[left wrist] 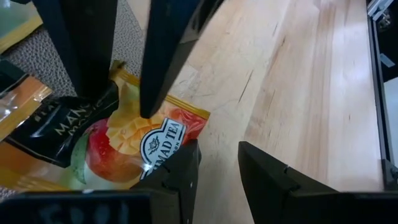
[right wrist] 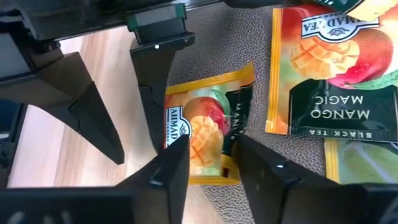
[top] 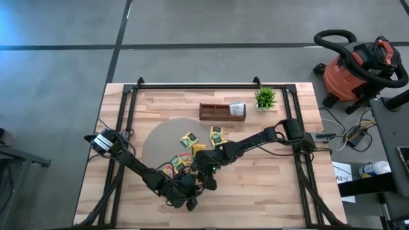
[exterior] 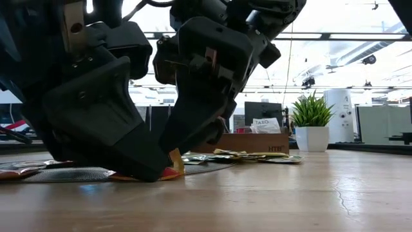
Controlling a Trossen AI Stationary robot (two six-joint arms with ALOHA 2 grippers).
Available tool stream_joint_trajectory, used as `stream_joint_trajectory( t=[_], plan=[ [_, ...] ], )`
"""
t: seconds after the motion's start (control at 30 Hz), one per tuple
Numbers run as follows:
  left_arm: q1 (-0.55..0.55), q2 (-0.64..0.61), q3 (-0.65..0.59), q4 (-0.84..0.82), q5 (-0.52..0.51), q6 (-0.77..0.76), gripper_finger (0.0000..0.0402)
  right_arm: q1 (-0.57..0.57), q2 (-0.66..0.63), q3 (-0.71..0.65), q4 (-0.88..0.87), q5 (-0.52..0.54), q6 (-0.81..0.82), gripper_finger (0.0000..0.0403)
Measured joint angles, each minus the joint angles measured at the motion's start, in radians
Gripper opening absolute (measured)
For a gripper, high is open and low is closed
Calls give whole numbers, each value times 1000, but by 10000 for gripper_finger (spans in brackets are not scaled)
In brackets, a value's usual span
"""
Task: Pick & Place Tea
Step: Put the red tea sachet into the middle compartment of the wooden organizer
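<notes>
low in the middle of the high view, both pincers meet over one tea sachet [right wrist: 205, 134] at the near edge of the round grey mat [top: 156, 137]. the sachet is a flat square of yellow paper with a red-and-orange mango picture, a white crest reading ahmad tea and a dark band along one edge. it stands on edge rather than lying flat; in the low view its yellow and red corner [exterior: 172, 166] peeks out at the mat, tilted. being square, it shows no clear long axis; in the right wrist view its dark band runs up and down the frame.

the right pincer [right wrist: 208, 165] has its two fingers one on each side of the sachet's lower part, the gap narrow and the paper between them; whether they press it i cannot tell. the left pincer [left wrist: 217, 171] sits at the sachet's lower right corner in its own view, fingers apart with bare wood showing between them, and nothing gripped.

more sachets [top: 203, 142] lie scattered on the mat toward the centre of the high view, yellow and green among them, one large mango magic packet [right wrist: 333, 68] at upper right of the right wrist view. beyond, in the upper middle of the high view, stands the wooden tray [top: 214, 114] with a white sachet [top: 237, 109] in its right end, and a potted plant [top: 265, 98] just right of it on the table [top: 268, 191].
</notes>
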Motion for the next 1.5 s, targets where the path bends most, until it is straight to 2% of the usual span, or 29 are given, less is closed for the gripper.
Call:
stream_joint_trajectory(
  t=[0.43,0.63,0.83,1.13,1.3,1.5],
  plan=[
    [-4,-2,0,1,-2,15,119,-22,-1,0,-52,47,-4,14],
    [-4,-46,-4,-46,-3,31,119,-33,-40,0,-59,61,-4,8],
    [-3,-165,-3,-214,-14,23,119,-44,-114,0,-108,142,-54,8],
    [-1,-435,-3,-483,-260,-2,119,-113,-321,0,-267,345,-238,8],
    [0,-577,-3,-471,-394,-24,119,-199,-444,0,-372,438,-353,8],
    [0,-697,-2,-445,-560,3,119,-366,-496,-1,-446,445,-474,8]
  ],
)
